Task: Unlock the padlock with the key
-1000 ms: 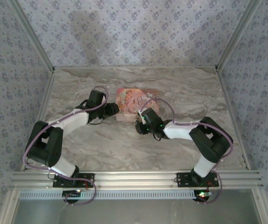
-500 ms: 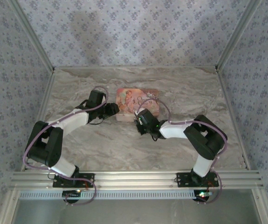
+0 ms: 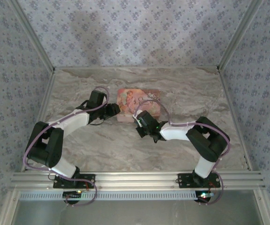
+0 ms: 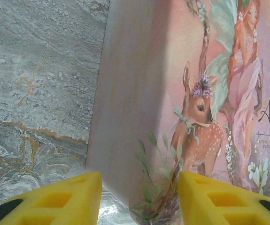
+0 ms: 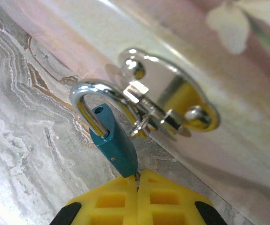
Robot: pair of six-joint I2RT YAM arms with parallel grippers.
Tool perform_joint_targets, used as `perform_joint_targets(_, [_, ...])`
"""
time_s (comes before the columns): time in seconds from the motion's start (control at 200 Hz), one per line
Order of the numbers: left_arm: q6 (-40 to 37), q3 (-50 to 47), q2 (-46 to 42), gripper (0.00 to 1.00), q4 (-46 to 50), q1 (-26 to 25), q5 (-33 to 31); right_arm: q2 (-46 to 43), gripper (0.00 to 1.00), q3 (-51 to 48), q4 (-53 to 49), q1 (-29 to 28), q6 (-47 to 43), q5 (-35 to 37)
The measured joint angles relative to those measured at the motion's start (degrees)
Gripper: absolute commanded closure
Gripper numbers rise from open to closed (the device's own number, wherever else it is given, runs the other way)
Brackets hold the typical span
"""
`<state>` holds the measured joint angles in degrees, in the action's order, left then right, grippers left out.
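The small blue padlock [image 5: 115, 149] hangs by its silver shackle [image 5: 95, 91] from the metal hasp [image 5: 168, 101] on the pink box's side [image 5: 228, 122]. One hole in the top of its body shows empty. My right gripper [image 5: 138, 182] is shut on the key [image 5: 135, 176]. The key is a thin dark sliver pinched between the yellow fingertips, right at the padlock's bottom end. From above, the right gripper [image 3: 140, 123] sits at the box's front edge. My left gripper [image 4: 139, 187] is held part open at the near corner of the pink box [image 4: 186, 93], one yellow finger [image 4: 73, 197] on each side.
The pink illustrated box [image 3: 139, 103] lies mid-table on the marble top [image 3: 102, 150]. The left gripper [image 3: 113, 109] meets its left edge. Patterned walls and metal frame rails [image 3: 135, 178] enclose the table.
The right gripper's jaws have closed, now pinching the key under the padlock, and its wrist has shifted slightly left towards the box. The left arm and the box have not moved.
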<state>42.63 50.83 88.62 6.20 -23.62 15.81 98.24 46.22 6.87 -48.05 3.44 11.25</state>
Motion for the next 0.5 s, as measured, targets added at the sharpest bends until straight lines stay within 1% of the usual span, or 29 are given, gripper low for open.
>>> perform_joint_targets(0.27, [0.0,0.0,0.0,0.54,0.0,0.0,0.0,-2.1,1.0,-0.9,-1.6,-1.2,-4.6,2.1])
perform_joint_targets(0.5, [0.0,0.0,0.0,0.54,0.0,0.0,0.0,-3.2,1.0,-1.9,-1.5,-2.8,-9.6,5.9])
